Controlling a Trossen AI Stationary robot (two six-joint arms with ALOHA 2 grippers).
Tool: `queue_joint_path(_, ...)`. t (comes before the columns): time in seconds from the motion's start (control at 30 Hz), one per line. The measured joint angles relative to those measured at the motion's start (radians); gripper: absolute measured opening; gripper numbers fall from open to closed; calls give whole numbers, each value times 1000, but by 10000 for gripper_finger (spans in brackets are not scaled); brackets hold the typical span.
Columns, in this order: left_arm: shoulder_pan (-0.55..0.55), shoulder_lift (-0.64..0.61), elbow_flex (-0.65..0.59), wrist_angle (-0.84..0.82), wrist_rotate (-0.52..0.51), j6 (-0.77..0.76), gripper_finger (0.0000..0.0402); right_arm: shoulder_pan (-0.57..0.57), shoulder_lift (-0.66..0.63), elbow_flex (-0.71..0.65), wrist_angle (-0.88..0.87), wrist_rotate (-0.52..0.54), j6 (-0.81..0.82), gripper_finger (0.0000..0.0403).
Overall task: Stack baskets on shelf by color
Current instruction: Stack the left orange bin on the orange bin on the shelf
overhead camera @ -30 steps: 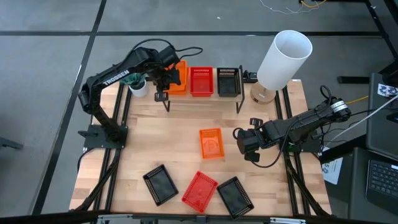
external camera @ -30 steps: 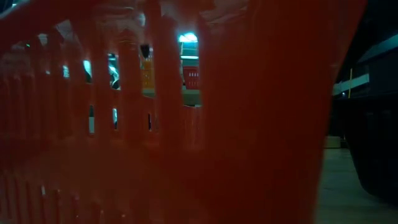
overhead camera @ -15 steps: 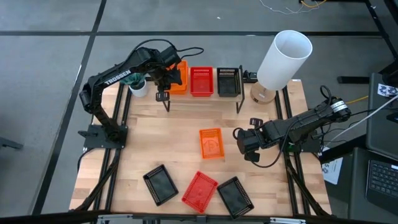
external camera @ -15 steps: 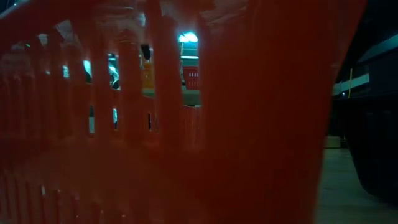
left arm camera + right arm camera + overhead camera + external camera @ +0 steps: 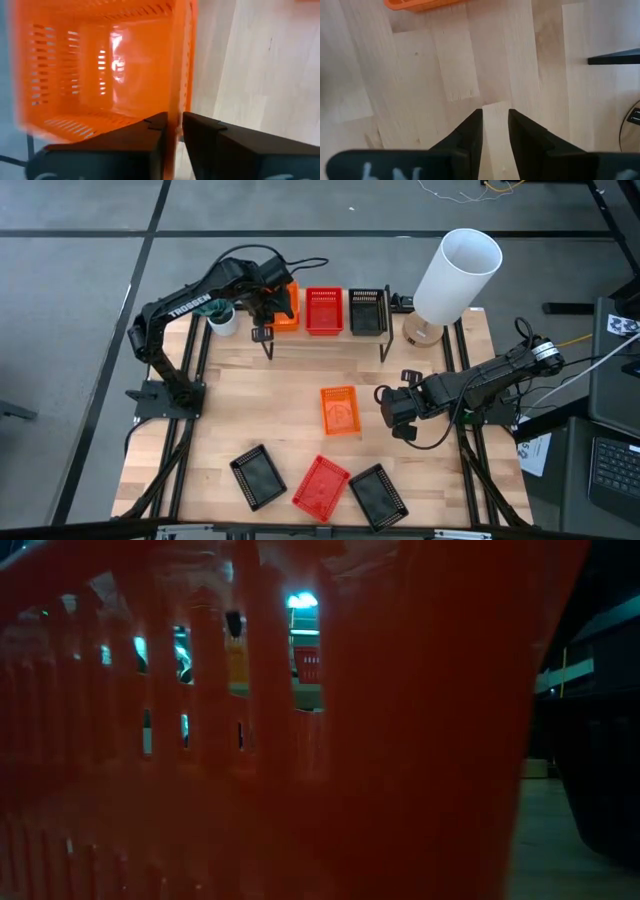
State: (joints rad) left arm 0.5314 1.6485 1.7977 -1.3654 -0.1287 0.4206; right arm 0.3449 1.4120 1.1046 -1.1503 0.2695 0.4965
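On the shelf [image 5: 325,338] at the table's far edge, a red basket [image 5: 323,310] and a black basket [image 5: 367,311] rest on their bases. My left gripper [image 5: 268,302] is opening around the rim of an orange basket [image 5: 287,306] at the shelf's left end. Another orange basket [image 5: 339,410] lies flat mid-table. My right gripper [image 5: 392,410] hovers just right of it over bare wood, its fingers a little apart [image 5: 495,114]. Two black baskets [image 5: 258,476] [image 5: 378,494] and a red one [image 5: 321,486] lie near the near edge. In the low view that red basket [image 5: 400,740] fills the picture. My left gripper is letting go of one side wall [image 5: 176,112] of the orange basket at its rim, one finger inside [image 5: 159,126] and one outside [image 5: 201,131]. The fingers come from the table's left side. The basket sits over the shelf's left end; whether its base rests there I cannot tell.
A tall white cylinder [image 5: 456,272] on a round wooden base stands at the far right corner, next to the shelf. A small white cup with green in it [image 5: 222,316] sits left of the shelf. Bare wood lies between the shelf and the mid-table basket.
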Motion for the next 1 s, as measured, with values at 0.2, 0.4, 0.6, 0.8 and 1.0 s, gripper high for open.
queue_joint_path(0.2,-28,0,0,5,-1,-21,91,0,0,0,2,0,0,91)
queue_joint_path(0.4,-55,0,0,28,-34,-52,110,0,0,0,2,0,0,91)
queue_joint_path(0.6,-89,0,0,32,-141,-48,109,0,0,0,3,0,0,91)
queue_joint_path(0.8,-104,0,0,31,-134,-70,110,0,0,0,7,0,0,91)
queue_joint_path(1.0,-113,0,0,28,-82,-80,110,0,0,0,7,0,0,91)
